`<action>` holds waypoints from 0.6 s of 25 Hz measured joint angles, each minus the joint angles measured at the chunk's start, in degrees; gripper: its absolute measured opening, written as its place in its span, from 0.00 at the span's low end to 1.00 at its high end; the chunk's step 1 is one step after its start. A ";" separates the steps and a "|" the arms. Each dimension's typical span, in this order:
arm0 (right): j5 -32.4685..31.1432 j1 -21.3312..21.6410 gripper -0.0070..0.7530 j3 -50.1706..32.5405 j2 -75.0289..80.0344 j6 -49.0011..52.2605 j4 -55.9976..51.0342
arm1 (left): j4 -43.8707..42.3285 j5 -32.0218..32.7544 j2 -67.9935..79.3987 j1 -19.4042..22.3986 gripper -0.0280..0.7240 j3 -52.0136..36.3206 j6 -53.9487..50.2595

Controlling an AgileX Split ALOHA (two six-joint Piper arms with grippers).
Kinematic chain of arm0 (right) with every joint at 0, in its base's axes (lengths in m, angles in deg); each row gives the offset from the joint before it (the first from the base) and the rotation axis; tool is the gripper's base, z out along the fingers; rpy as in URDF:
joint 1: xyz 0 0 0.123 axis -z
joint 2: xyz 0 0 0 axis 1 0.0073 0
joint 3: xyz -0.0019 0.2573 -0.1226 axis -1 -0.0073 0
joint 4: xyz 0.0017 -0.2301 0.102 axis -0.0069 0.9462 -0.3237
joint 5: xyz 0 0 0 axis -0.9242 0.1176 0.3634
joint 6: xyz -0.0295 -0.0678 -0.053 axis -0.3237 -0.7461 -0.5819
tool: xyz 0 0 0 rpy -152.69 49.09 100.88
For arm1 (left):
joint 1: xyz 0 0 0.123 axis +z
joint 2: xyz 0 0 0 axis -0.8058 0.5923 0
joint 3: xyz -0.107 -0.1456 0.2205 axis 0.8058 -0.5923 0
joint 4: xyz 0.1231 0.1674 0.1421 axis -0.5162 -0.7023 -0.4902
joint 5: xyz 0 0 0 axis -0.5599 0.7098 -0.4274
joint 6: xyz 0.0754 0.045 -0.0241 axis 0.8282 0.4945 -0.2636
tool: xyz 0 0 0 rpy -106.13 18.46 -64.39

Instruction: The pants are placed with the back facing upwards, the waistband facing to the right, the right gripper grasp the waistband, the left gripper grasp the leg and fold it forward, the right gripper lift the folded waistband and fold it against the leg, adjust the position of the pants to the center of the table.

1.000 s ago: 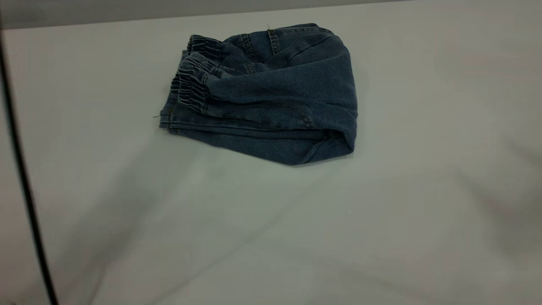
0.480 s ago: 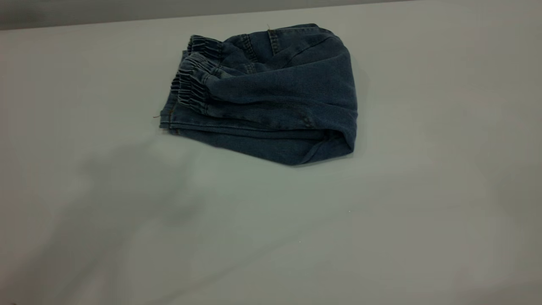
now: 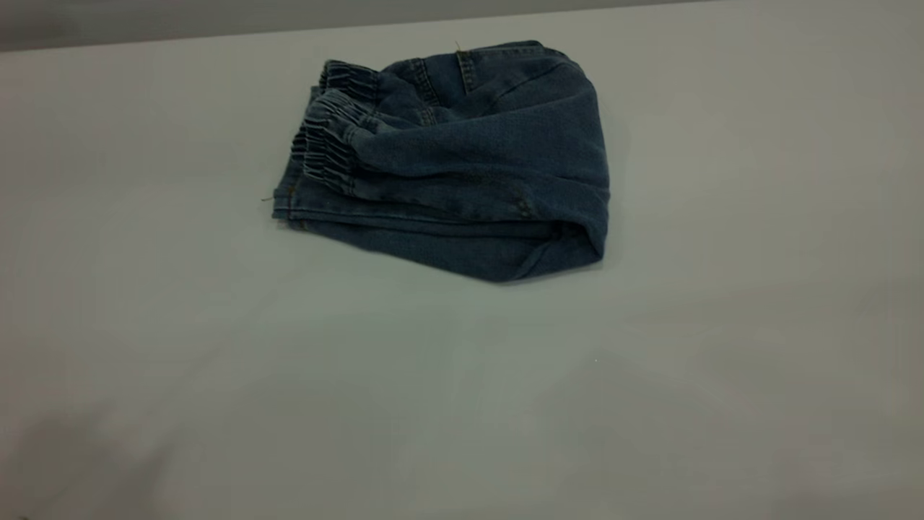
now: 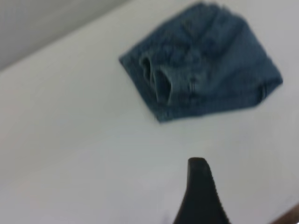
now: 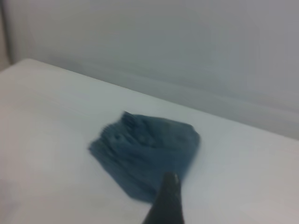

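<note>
Denim pants (image 3: 462, 159) folded lengthwise across table (image 3: 462, 397), waistband (image 3: 328, 141) leftward (gripper states indiscernible).

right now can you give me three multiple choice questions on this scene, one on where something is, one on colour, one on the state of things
1. Where do the pants lie in the exterior view?
A. toward the table's far edge
B. at the near edge
C. hanging off the right side

2. What colour are the pants?
A. red
B. blue denim
C. white

3. What state are the pants in?
A. spread flat with both legs out
B. held up in a gripper
C. folded into a compact bundle, nothing touching them

Answers:
1. A, the bundle sits high in the exterior view, close to the far edge of the table.
2. B, the cloth is faded blue denim, with the ruffled waistband at the bundle's left.
3. C, the layers are stacked, and the left gripper and right gripper are both off the cloth.
</note>
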 joint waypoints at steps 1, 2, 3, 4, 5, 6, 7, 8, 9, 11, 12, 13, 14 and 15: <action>0.00 0.00 0.78 -1.59 -1.37 0.49 1.35 | 0.00 -0.08 -2.60 0.00 0.65 -3.06 0.00; 0.00 0.00 0.78 -3.26 -2.91 1.04 2.65 | 0.12 -0.02 -5.20 0.00 0.65 -5.97 0.00; 0.00 0.00 0.78 -4.79 -4.37 1.50 3.82 | 0.12 -0.02 -7.34 0.00 0.65 -8.30 0.00; 0.00 0.00 0.78 -6.74 -5.74 1.61 4.69 | 0.17 -0.02 -9.88 0.00 0.65 -10.98 0.00; 0.00 0.00 0.78 -8.76 -6.80 1.61 5.63 | 0.17 -0.02 -12.38 0.00 0.65 -13.55 0.00; 0.00 0.00 0.78 -10.54 -7.96 1.61 6.36 | 0.17 -0.02 -14.86 0.00 0.65 -15.56 0.00; 0.15 0.00 0.78 -12.75 -9.01 1.61 7.22 | 0.17 -0.02 -16.92 0.00 0.65 -17.84 0.00; 1.15 0.00 0.78 -15.01 -9.87 1.61 7.86 | 0.17 0.03 -19.35 0.00 0.65 -19.94 0.00; 2.69 0.00 0.78 -17.28 -10.78 1.61 8.55 | 0.17 0.03 -21.69 0.00 0.65 -21.87 0.00; 5.60 0.00 0.78 -21.37 -12.26 1.61 8.94 | 0.17 -0.41 -25.72 0.00 0.65 -25.05 0.00; 6.69 0.00 0.78 -23.45 -12.62 1.61 9.19 | 0.17 -1.27 -27.74 0.00 0.65 -26.56 0.00; 7.66 0.00 0.78 -25.08 -12.85 1.55 9.65 | 0.17 -2.08 -29.52 0.00 0.65 -27.69 0.00; 8.30 0.00 0.78 -26.87 -13.03 1.48 10.17 | 0.17 -2.13 -30.81 0.00 0.65 -28.88 0.00; 8.78 0.00 0.78 -28.40 -13.15 1.48 10.18 | 0.17 -2.14 -32.16 0.00 0.65 -29.97 0.00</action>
